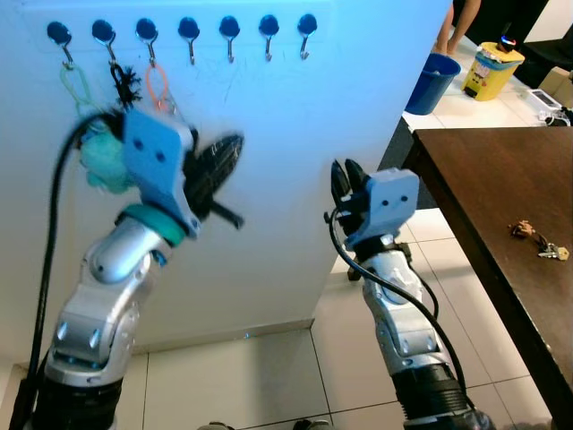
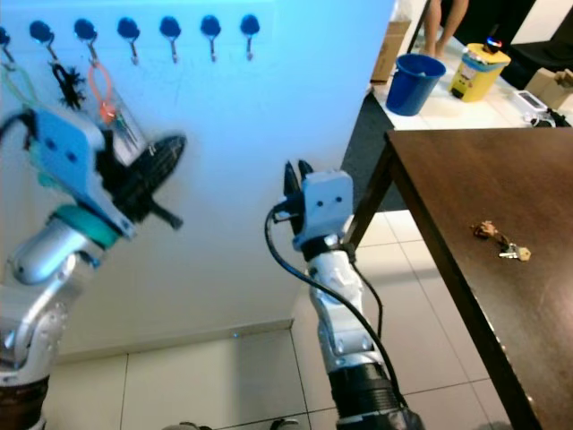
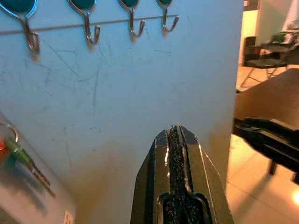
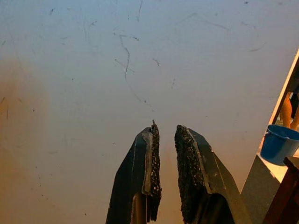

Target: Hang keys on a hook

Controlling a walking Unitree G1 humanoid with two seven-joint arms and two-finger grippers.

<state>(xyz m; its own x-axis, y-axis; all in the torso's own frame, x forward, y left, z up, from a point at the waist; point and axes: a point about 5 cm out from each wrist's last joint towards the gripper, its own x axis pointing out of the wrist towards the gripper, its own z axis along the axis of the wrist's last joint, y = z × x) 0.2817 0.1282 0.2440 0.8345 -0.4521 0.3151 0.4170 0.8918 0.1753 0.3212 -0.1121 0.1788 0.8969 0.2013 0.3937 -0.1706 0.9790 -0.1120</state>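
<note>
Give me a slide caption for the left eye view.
Both grippers, left and right, raised at the white wall's hook row; a bunch of keys lies on the dark wooden table.

Seven hooks (image 1: 188, 36), one bunch of keys (image 1: 538, 240).

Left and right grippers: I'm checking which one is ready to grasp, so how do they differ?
The left gripper has its fingers pressed shut; the right gripper shows a narrow gap. The left is raised near the hooks; the right sits lower, nearer the table. Both are empty and face the white wall.
</note>
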